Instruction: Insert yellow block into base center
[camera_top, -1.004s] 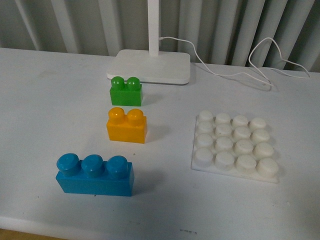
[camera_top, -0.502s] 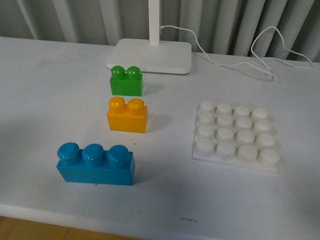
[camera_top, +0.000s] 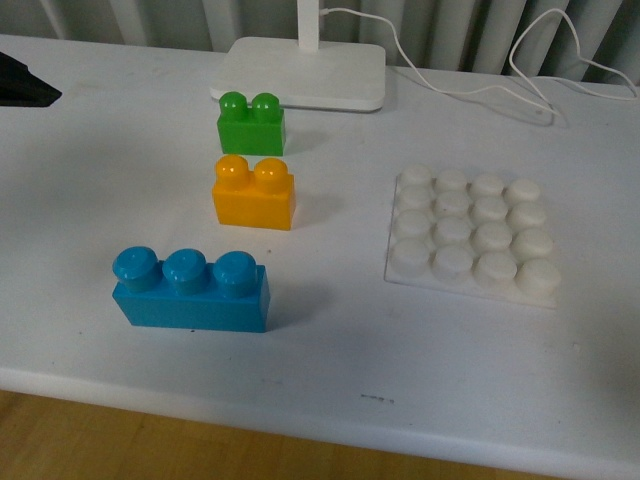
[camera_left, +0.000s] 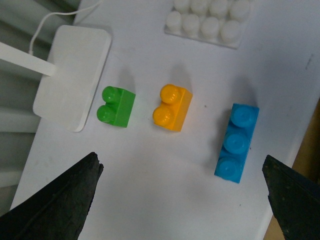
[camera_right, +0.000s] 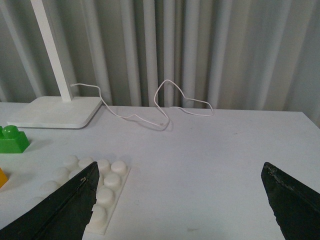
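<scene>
The yellow block (camera_top: 254, 192) stands studs-up on the white table, between a green brick and a blue brick. The base (camera_top: 470, 238), a white studded plate, lies flat to its right with nothing on it. My left gripper (camera_left: 181, 160) hangs open high above the table, short of the yellow block (camera_left: 172, 107), with the base (camera_left: 207, 22) beyond. My right gripper (camera_right: 179, 174) is open over bare table beside the base (camera_right: 95, 185). Only a sliver of the yellow block (camera_right: 2, 178) shows there. Neither gripper holds anything.
A green two-stud brick (camera_top: 251, 123) sits behind the yellow one and a blue three-stud brick (camera_top: 190, 290) in front. The lamp foot (camera_top: 300, 73) and its cable (camera_top: 500, 85) lie at the back. A dark piece (camera_top: 22, 85) pokes in at the left edge. The table's front edge (camera_top: 300, 420) is near.
The front view has shifted, so everything sits higher in frame and the table's front edge shows. A dark piece has appeared at the left edge. The bricks and base have not moved.
</scene>
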